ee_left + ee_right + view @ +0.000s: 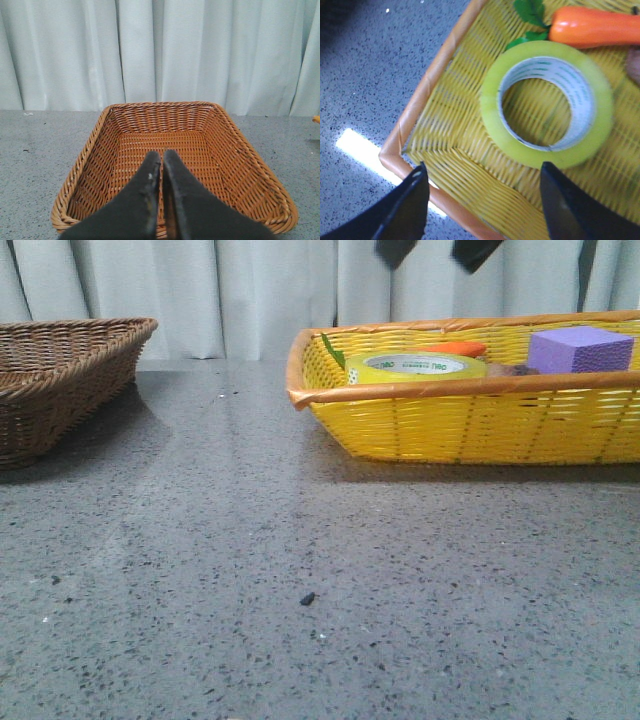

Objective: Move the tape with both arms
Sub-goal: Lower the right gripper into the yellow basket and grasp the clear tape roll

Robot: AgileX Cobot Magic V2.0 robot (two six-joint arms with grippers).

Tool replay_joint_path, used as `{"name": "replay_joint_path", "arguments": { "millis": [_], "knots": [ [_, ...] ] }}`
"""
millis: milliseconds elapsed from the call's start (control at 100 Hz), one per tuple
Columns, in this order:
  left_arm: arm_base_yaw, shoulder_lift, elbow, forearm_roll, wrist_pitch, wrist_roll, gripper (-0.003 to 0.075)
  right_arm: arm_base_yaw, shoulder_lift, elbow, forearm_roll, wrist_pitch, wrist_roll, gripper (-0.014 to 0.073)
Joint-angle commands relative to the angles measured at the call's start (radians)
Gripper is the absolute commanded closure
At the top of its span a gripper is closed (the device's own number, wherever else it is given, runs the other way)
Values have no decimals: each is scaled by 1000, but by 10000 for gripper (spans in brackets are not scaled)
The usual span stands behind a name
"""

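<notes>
Near the left end of the yellow basket (470, 425), just inside its orange-trimmed rim, the tape (415, 367) lies flat on the woven floor with its hole facing up. A toy carrot (592, 26) with green leaves lies close beside it, and a purple block (580, 348) sits further toward the right end. The right gripper (482, 192) hangs above that corner with its fingers spread wide, holding nothing. The left gripper (161, 172) has its fingers pressed together, poised over the brown basket (250, 165) at the left edge of the desk.

The roll looks light and stiff, a hard ring that should not give under a squeeze. Its outer face seems smooth and could slip, so a sensible hold would be one finger down through the hole and one outside, pinching the wall. Taking it on the side away from the carrot would leave more room.
</notes>
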Motion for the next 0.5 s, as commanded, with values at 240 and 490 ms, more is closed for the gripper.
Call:
{"name": "replay_joint_path", "arguments": {
  "millis": [240, 490],
  "knots": [
    [-8, 16, -37, -8, -78, -6, 741, 12, 167, -182, -40, 73, -13, 190],
    [-8, 16, -37, -8, -78, -6, 741, 12, 237, -191, -80, 71, -13, 190]
  ]
}}
